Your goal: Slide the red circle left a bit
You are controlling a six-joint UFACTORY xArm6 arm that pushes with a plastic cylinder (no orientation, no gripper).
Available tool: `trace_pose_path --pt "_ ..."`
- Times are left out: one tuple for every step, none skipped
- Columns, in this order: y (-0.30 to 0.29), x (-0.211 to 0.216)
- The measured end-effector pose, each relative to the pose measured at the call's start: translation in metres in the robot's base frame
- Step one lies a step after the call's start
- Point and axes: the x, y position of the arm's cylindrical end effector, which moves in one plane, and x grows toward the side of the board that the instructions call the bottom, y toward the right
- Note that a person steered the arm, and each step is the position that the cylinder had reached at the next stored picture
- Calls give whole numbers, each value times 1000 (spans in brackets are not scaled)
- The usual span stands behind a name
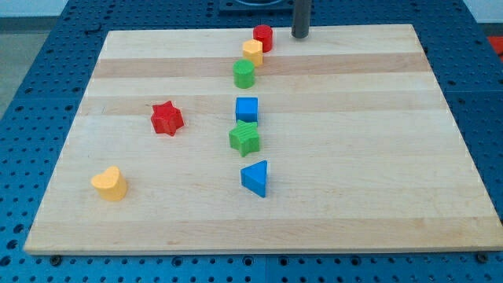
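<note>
Nearest us lie the blue triangle (255, 178) and yellow heart (109, 183), untouched. At the view's top the red circle (262, 37) touches the yellow block (252, 52). We have no gripper; my tip (301, 35) stands just right, apart: push not yet begun.

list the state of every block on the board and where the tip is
red circle: upright, at the view's top, touching the yellow block
yellow block: between red circle and green cylinder, touching only the red circle
green cylinder: upright
blue cube: flat, just above the green star
green star: flat
blue triangle: alone
red star: alone
yellow heart: alone
my tip: right of the red circle, apart
</note>
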Motion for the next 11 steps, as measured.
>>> trace_pose_path --pt "-7 0" --pt "-19 0" --pt "-29 0" --pt "-34 4" --pt "-34 9" --pt "-36 12" --pt "-42 12" --pt "-46 12" --pt "-50 12" --pt "-50 12" --pt "-46 11"
